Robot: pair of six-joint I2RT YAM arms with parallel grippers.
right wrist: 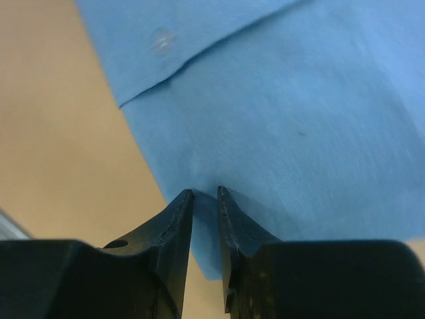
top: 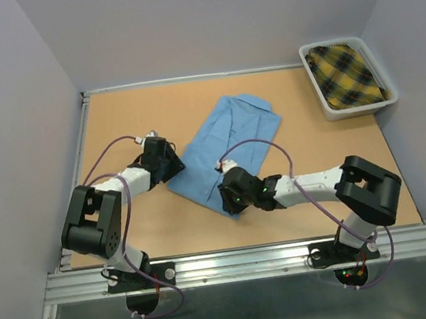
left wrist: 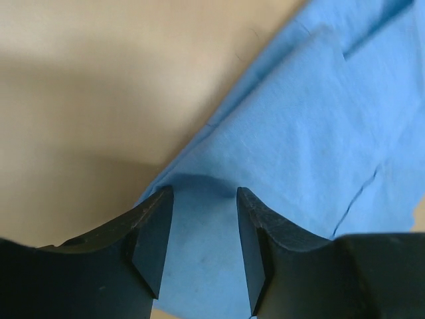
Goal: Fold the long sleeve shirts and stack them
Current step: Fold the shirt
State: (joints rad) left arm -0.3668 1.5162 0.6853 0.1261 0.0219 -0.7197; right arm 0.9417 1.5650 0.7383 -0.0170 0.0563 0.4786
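Light-blue long sleeve shirt (top: 230, 138) partly folded, left gripper (left wrist: 203, 194) spread over its edge, right gripper (right wrist: 205, 194) pinching hem.

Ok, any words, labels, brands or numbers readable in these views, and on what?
None: no text can be read in any view.
The shirt is plain blue, with no tag or print showing.
The bin and the plaid cloth in it show no lettering.
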